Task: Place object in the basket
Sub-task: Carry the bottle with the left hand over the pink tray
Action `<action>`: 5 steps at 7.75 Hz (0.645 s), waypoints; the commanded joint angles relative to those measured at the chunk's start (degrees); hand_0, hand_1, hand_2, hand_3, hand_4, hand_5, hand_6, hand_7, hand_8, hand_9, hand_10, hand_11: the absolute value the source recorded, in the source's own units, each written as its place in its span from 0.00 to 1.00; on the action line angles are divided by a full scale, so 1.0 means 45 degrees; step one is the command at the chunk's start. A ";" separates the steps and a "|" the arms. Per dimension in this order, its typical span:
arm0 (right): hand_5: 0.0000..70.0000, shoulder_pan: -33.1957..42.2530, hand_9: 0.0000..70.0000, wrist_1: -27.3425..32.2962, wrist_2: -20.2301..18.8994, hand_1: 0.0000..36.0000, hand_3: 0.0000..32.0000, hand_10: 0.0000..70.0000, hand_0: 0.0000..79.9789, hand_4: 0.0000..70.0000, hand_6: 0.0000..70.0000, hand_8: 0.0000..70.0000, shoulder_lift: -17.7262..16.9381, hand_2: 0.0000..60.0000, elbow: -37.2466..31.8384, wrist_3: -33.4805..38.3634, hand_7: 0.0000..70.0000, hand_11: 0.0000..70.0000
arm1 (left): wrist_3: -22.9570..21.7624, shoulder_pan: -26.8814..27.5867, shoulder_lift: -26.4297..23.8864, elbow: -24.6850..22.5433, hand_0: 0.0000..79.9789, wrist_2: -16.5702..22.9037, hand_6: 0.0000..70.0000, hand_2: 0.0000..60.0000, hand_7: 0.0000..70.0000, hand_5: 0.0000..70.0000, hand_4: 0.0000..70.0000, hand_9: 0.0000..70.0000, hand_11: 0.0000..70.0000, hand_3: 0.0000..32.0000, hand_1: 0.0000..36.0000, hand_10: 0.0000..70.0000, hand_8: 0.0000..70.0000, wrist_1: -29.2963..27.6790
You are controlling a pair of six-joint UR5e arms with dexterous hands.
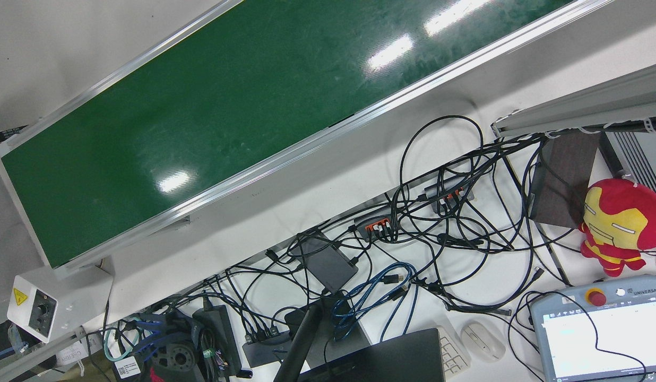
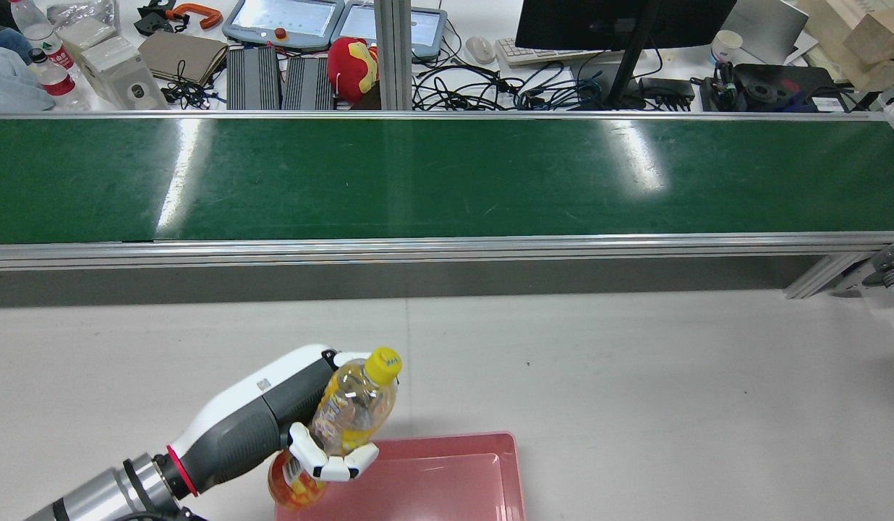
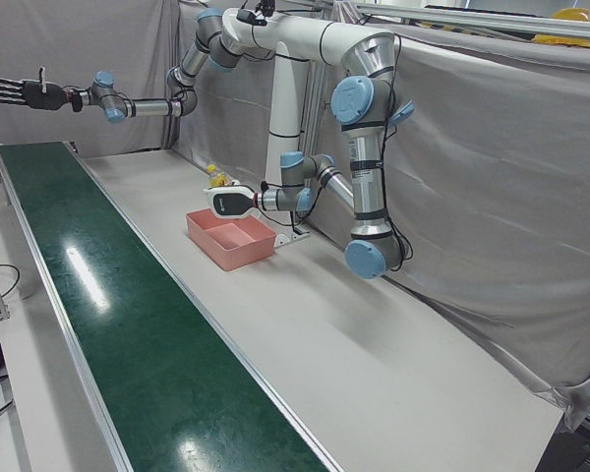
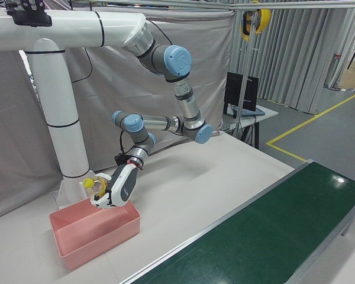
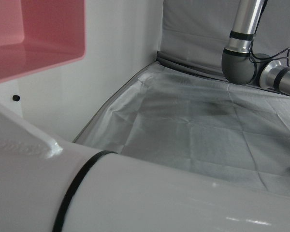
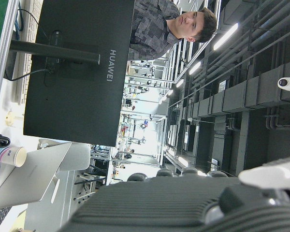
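Note:
A clear plastic bottle (image 2: 353,412) with a yellow cap and a yellow-orange label is held in my left hand (image 2: 302,427). The hand is shut on it and holds it tilted, cap up, over the left edge of the pink basket (image 2: 454,492). The same hand (image 4: 118,186), bottle (image 4: 90,184) and basket (image 4: 94,234) show in the right-front view. The basket's corner shows in the left hand view (image 5: 34,34). My right hand (image 3: 25,91) is black, raised high beyond the far end of the belt, with fingers spread and nothing in it.
A long green conveyor belt (image 2: 447,177) with aluminium rails runs across the station beyond the white table (image 2: 635,376). Behind it is a desk with cables, a monitor (image 2: 620,22), teach pendants and a red plush toy (image 2: 349,61). The white arm pedestal (image 4: 59,118) stands by the basket.

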 commanded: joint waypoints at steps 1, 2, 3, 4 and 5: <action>0.00 0.0000 0.00 0.0000 0.0000 0.00 0.00 0.00 0.00 0.00 0.00 0.00 0.0006 0.00 0.0000 0.0000 0.00 0.00 | 0.0200 0.0760 0.0024 0.0251 0.62 -0.0387 0.75 1.00 0.74 1.00 0.44 1.00 1.00 0.00 0.50 0.93 0.90 0.0630; 0.00 0.0000 0.00 0.0000 0.0000 0.00 0.00 0.00 0.00 0.00 0.00 0.00 0.0006 0.00 0.0000 0.0000 0.00 0.00 | 0.0200 0.0935 0.0024 0.0251 0.58 -0.0387 0.38 0.43 0.46 0.95 0.29 0.77 0.94 0.00 0.28 0.67 0.61 0.1195; 0.00 0.0000 0.00 0.0000 0.0000 0.00 0.00 0.00 0.00 0.00 0.00 0.00 0.0006 0.00 0.0000 0.0000 0.00 0.00 | 0.0200 0.1072 0.0024 0.0251 0.57 -0.0368 0.20 0.20 0.33 0.85 0.19 0.57 0.74 0.00 0.21 0.52 0.43 0.1703; 0.00 0.0000 0.00 0.0000 0.0019 0.00 0.00 0.00 0.00 0.00 0.00 0.00 0.0006 0.00 0.0000 0.0000 0.00 0.00 | 0.0200 0.1112 0.0043 0.0232 0.57 -0.0348 0.10 0.00 0.23 0.80 0.08 0.41 0.59 0.00 0.14 0.40 0.31 0.1805; 0.00 0.0000 0.00 0.0000 0.0000 0.00 0.00 0.00 0.00 0.00 0.00 0.00 0.0006 0.00 0.0000 0.0000 0.00 0.00 | 0.0200 0.1132 0.0043 0.0232 0.55 -0.0348 0.02 0.00 0.13 0.69 0.00 0.33 0.50 0.00 0.06 0.34 0.26 0.1806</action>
